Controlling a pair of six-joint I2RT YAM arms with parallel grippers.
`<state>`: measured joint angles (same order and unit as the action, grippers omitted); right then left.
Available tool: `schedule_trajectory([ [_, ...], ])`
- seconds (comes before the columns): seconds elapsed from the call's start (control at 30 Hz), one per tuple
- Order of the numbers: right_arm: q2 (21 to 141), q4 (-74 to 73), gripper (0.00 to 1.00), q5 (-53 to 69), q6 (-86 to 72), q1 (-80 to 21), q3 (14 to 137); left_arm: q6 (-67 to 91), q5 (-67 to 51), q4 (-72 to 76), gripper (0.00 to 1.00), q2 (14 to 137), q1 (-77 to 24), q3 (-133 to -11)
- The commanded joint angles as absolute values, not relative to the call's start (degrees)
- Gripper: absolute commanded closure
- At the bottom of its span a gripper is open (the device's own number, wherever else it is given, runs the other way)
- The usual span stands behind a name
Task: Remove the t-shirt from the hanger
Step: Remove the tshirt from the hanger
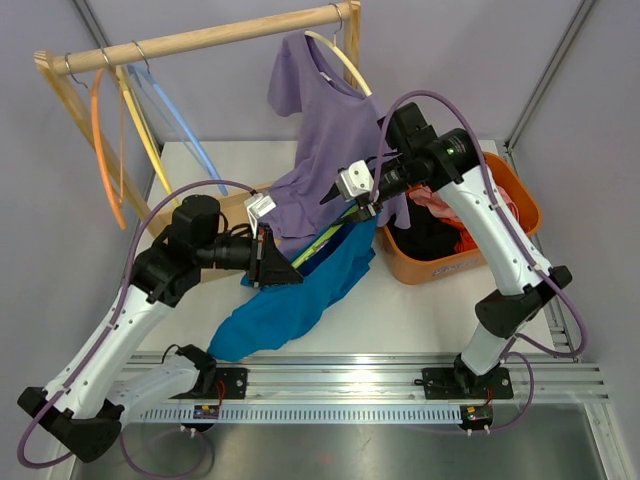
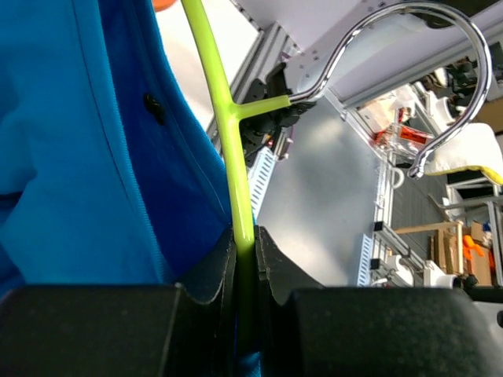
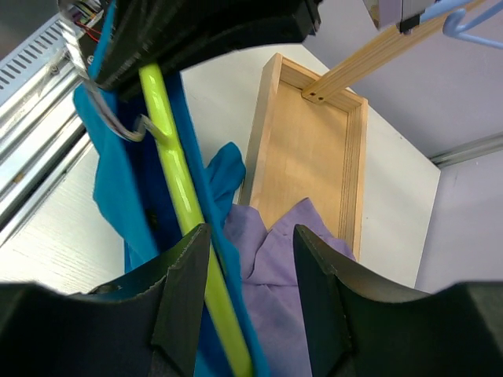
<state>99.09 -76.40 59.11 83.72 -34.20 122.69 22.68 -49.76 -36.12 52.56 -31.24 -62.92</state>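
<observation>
Two robot arms are pictured over a white table [image 1: 420, 310]. The left gripper [image 2: 245, 236] is clenched on the bar of a lime-green plastic hanger [image 2: 228, 118], along which a bright blue t-shirt [image 1: 300, 300] is draped, its hem spilled toward the near edge at centre. The right gripper [image 3: 251, 232] is shown released, its jaws set apart around hanger and blue cloth. A purple t-shirt [image 1: 330, 150] is hung from a wooden rail [image 1: 200, 40] at the far side.

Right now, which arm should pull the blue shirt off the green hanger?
Right: the right hand stands open around the blue shirt and green hanger; the left hand is shut on that hanger.
</observation>
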Motion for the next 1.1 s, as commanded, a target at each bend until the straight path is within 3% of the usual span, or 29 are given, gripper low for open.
schedule_trajectory([
  [0.0,93.6,-84.8,0.47,59.7,79.6,-34.8,122.0,18.7,-48.2,-36.8,1.0,52.9,-30.4,-67.0],
  [0.13,94.7,-92.4,0.47,60.0,84.4,-35.4,121.1,17.9,-48.5,-36.9,1.0,53.8,-30.2,-67.8],
  [0.3,93.3,-87.6,0.47,57.7,81.6,-37.6,116.4,17.8,-52.6,-35.7,1.0,54.8,-30.1,-69.8],
  [0.53,96.9,-88.4,0.5,55.8,82.1,-40.0,118.7,17.5,-54.5,-35.8,1.0,55.6,-30.1,-71.5],
  [0.73,96.7,-88.7,0.75,54.8,83.5,-40.6,117.9,17.7,-53.5,-34.8,1.0,54.9,-30.1,-70.6],
  [0.77,96.5,-88.8,0.85,54.8,83.5,-40.6,117.9,17.7,-52.9,-34.9,1.0,55.0,-30.0,-70.6],
  [0.87,95.3,-86.6,1.0,54.4,80.4,-40.6,117.2,18.3,-49.3,-34.3,1.0,54.7,-29.3,-70.1],
  [0.9,94.1,-85.0,1.0,54.1,78.3,-40.6,115.9,19.2,-47.7,-33.8,1.0,54.1,-29.1,-70.0],
  [0.97,92.6,-79.3,1.0,52.4,72.1,-40.5,114.0,20.6,-41.0,-33.7,0.94,53.4,-28.5,-70.3],
  [1.0,91.1,-77.7,1.0,51.6,70.5,-40.6,111.8,21.2,-39.3,-33.4,0.87,53.0,-28.4,-70.5],
  [1.03,90.4,-74.8,1.0,49.9,67.5,-40.6,110.8,21.6,-35.5,-33.3,0.63,51.9,-28.5,-70.8],
  [1.07,89.8,-73.8,1.0,49.0,66.2,-40.6,110.0,22.1,-33.9,-33.4,0.53,51.2,-28.4,-71.2],
])
